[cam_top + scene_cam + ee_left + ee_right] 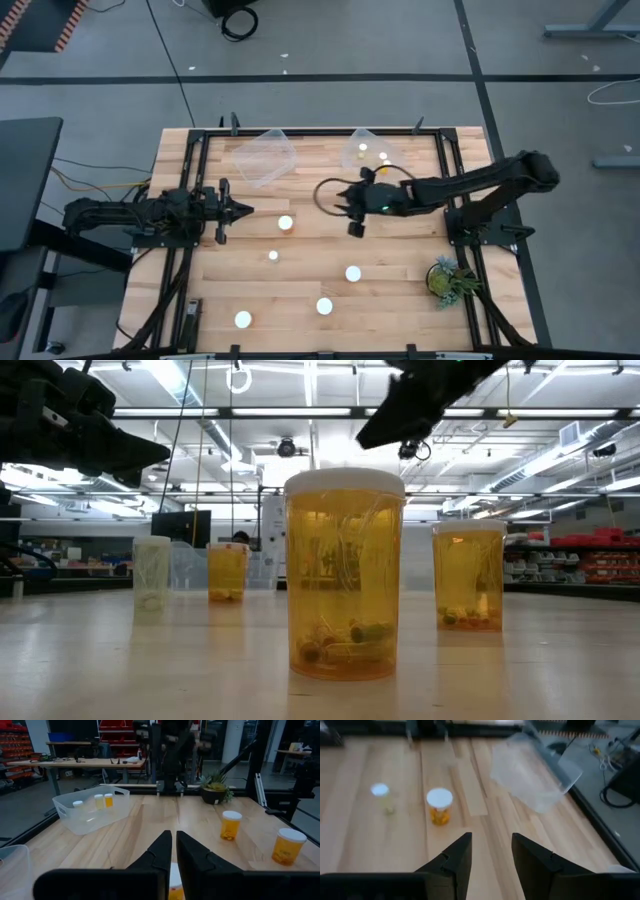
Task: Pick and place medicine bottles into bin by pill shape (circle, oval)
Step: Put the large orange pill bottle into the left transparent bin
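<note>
Five bottles (286, 223) stand loose on your worktop (400, 290), three more inside the right bin (364, 148); no labels readable. Left gripper (243, 209) fingers together, empty; right gripper (354, 228) fingers apart, empty.

- Both arms are matt black, built of jointed segments.
- The right arm (470, 185) carries a looped black cable and a small green light.
- Each gripper ends in two wedge-shaped black fingers.
</note>
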Motion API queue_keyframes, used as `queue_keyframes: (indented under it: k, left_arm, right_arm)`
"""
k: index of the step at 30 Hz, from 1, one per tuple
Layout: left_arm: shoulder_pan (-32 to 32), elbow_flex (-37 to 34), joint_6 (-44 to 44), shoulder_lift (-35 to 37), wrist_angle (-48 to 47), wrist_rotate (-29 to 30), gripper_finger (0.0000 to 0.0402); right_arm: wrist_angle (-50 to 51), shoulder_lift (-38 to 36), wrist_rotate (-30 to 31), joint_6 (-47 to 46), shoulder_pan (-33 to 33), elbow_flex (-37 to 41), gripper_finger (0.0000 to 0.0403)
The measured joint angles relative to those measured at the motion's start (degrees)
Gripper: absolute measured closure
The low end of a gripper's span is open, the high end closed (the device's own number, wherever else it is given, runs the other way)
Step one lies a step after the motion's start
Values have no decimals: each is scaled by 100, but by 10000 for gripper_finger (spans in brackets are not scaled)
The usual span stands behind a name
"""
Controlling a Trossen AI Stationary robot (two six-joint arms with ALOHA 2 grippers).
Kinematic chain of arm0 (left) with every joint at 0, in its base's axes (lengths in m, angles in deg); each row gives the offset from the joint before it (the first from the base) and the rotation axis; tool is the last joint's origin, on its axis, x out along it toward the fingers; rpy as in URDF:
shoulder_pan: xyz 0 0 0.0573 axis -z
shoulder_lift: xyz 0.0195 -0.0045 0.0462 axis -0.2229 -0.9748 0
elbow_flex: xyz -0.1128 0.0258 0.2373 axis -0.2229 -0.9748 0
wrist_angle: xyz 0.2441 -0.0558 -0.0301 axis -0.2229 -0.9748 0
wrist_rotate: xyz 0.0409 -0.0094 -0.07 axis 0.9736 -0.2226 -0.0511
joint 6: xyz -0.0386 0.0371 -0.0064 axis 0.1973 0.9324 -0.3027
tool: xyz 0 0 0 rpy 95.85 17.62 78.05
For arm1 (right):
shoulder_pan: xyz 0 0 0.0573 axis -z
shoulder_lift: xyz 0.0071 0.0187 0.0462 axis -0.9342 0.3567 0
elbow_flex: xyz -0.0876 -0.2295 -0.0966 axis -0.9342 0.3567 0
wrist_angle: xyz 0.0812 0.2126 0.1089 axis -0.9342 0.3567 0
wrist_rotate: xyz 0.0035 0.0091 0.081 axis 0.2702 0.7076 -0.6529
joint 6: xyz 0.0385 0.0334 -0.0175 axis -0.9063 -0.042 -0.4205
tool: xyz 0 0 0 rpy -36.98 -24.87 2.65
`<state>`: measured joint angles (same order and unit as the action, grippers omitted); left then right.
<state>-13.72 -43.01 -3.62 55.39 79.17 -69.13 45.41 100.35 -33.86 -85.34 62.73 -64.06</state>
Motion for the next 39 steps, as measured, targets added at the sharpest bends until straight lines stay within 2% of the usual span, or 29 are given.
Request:
queue_keyframes:
  k: [4, 9, 13, 19, 21, 28, 32, 37, 39]
  left_arm:
    - [0, 0, 0, 0, 0, -2, 369]
    - [0, 1, -1, 0, 4, 0, 376]
    - [0, 0, 0, 0, 2, 0, 374]
    - [0, 0, -7, 0, 234, 0, 366]
    - [7, 0, -103, 2, 296, 0, 367]
    - [7, 0, 735, 0, 351, 2, 375]
    - [7, 22, 608, 0, 356, 0, 376]
    - [3, 620, 861, -6, 166, 47, 378]
    - [-12, 1039, 777, -144, -262, 419, 377]
  right_arm:
    - [-387, -620, -7, 72, -94, 614, 256]
    - [-568, -1108, -37, 97, -94, 955, 256]
    - [-662, -1226, -95, 300, -96, 980, 256]
    - [-796, -1498, -957, 758, -91, 980, 256]
    - [-770, -1674, -1012, 896, -94, 980, 256]
    - [-749, -2509, -1013, 1840, 121, 980, 256]
    - [-824, -2913, -1045, 2259, 382, 978, 256]
    - [-1021, -3082, -1093, 2609, 664, 978, 256]
    - [-1142, -3078, -1094, 2734, 773, 978, 256]
